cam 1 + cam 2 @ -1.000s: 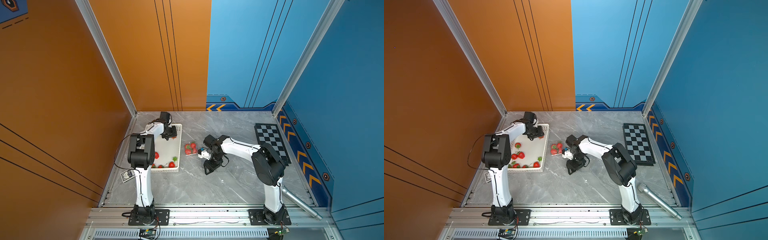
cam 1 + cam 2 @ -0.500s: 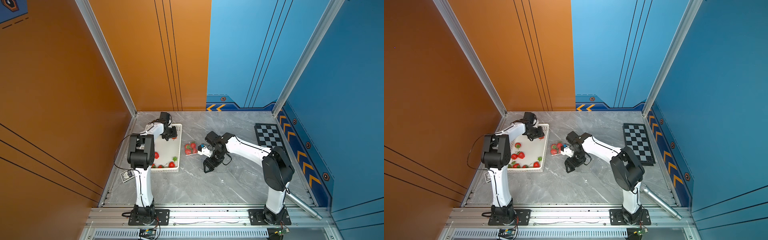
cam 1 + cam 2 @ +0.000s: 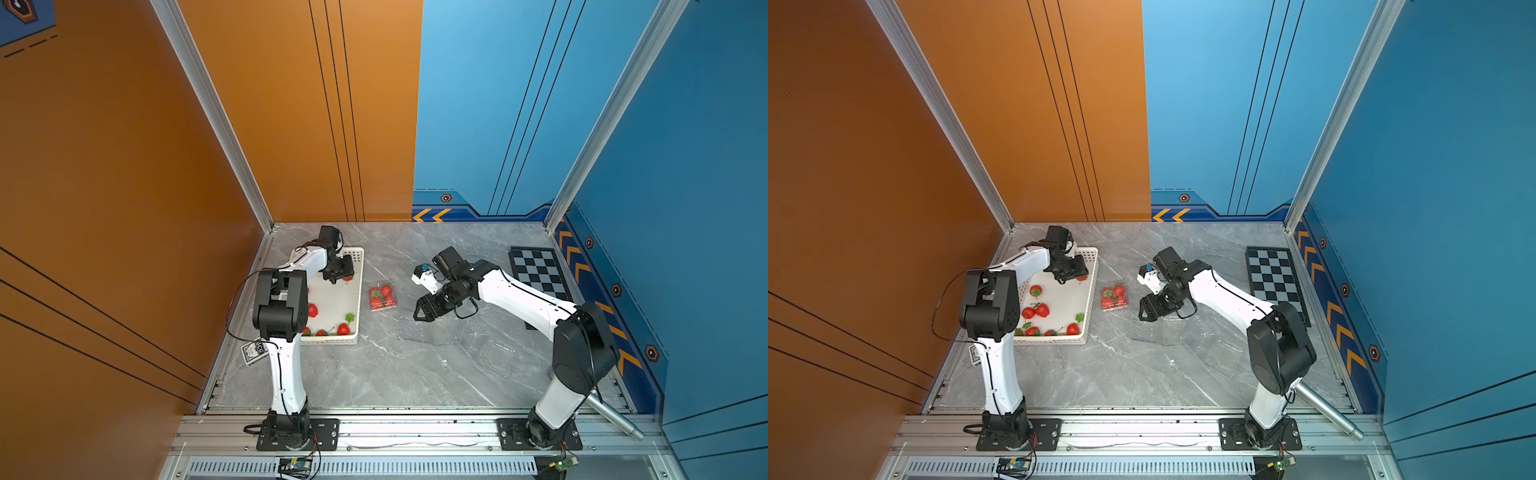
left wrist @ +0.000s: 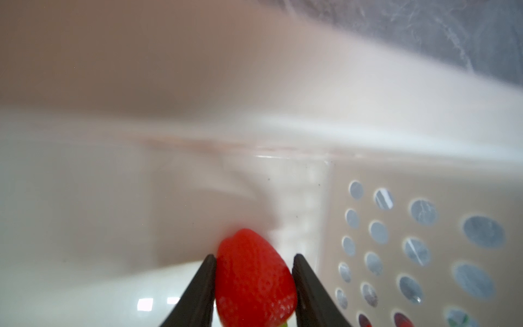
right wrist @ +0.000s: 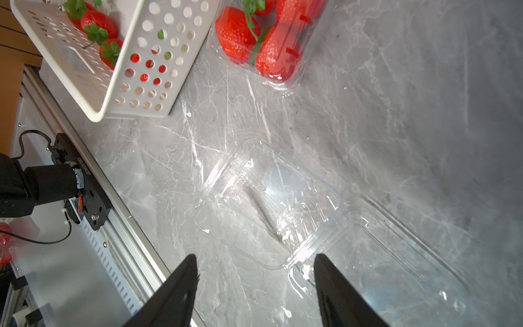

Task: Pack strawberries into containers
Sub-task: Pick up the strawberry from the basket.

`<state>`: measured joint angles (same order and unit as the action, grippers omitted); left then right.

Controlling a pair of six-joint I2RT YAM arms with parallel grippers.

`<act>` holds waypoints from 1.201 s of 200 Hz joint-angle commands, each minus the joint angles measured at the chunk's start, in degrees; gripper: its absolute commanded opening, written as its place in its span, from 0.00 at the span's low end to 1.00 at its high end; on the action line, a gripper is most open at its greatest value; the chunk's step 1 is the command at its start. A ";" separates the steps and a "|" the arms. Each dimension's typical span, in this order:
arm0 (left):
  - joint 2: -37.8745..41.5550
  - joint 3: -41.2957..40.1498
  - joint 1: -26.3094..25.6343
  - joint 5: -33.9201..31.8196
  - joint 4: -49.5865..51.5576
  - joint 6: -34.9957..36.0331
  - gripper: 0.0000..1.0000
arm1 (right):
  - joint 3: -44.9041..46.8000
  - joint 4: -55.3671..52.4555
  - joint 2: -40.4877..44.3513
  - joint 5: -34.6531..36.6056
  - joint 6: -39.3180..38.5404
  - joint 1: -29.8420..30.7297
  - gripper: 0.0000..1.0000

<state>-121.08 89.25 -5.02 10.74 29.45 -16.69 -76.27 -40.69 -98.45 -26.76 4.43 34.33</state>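
My left gripper [image 4: 252, 260] is shut on a red strawberry [image 4: 254, 280] low inside the far end of the white perforated basket [image 4: 396, 226]. In both top views the left gripper [image 3: 338, 274] [image 3: 1073, 276] hangs over that end. Several loose strawberries [image 3: 312, 309] lie in the basket. A closed clear container [image 3: 382, 297] [image 5: 263, 42] full of strawberries sits just right of the basket. My right gripper [image 5: 256, 263] [image 3: 419, 313] is open and holds nothing, hovering over the hinge edge of an open, empty clear container [image 5: 268, 203] [image 3: 432, 332]. A second empty container [image 3: 496, 355] lies nearer my right arm's base.
The basket rim [image 3: 328, 340] takes up the table's left side. A checkerboard mat [image 3: 538, 270] lies at the far right. A metal cylinder [image 3: 615, 419] rests at the front right corner, a card box [image 3: 252, 353] beside my left arm.
The right gripper's jaws have spread wider, and the right arm's elbow has swung out to the right and toward the front. The left arm and its strawberry have not moved.
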 commanded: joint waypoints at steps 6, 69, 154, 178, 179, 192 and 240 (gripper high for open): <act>3.58 -3.18 -0.96 0.23 4.28 0.61 0.00 | 3.37 6.39 2.83 1.19 5.11 -1.55 0.68; 13.22 -7.69 -0.83 -0.17 6.07 -0.03 0.01 | 9.82 14.73 3.99 -0.57 12.72 -4.01 0.68; 34.37 -17.27 -14.18 -7.29 11.37 -4.73 0.03 | 14.52 17.70 8.32 -0.88 21.90 -8.51 0.67; 37.98 -17.70 -22.24 -10.61 13.89 -7.78 0.04 | 15.89 17.84 10.39 -1.27 23.07 -9.74 0.67; 38.04 -17.70 -22.54 -10.72 13.97 -7.94 0.04 | 15.93 17.84 10.48 -1.27 23.08 -9.77 0.67; 38.41 -18.07 -26.94 -11.80 14.13 -9.71 0.04 | 16.67 17.79 11.61 -1.43 23.30 -10.33 0.67; 32.09 -16.97 -39.03 -14.72 13.54 -14.40 0.04 | 20.37 17.58 16.29 -2.01 24.22 -13.43 0.67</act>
<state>-85.21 72.25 -40.45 -0.47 41.23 -27.62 -57.89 -23.33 -84.86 -27.55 27.31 22.26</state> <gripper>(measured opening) 0.425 0.668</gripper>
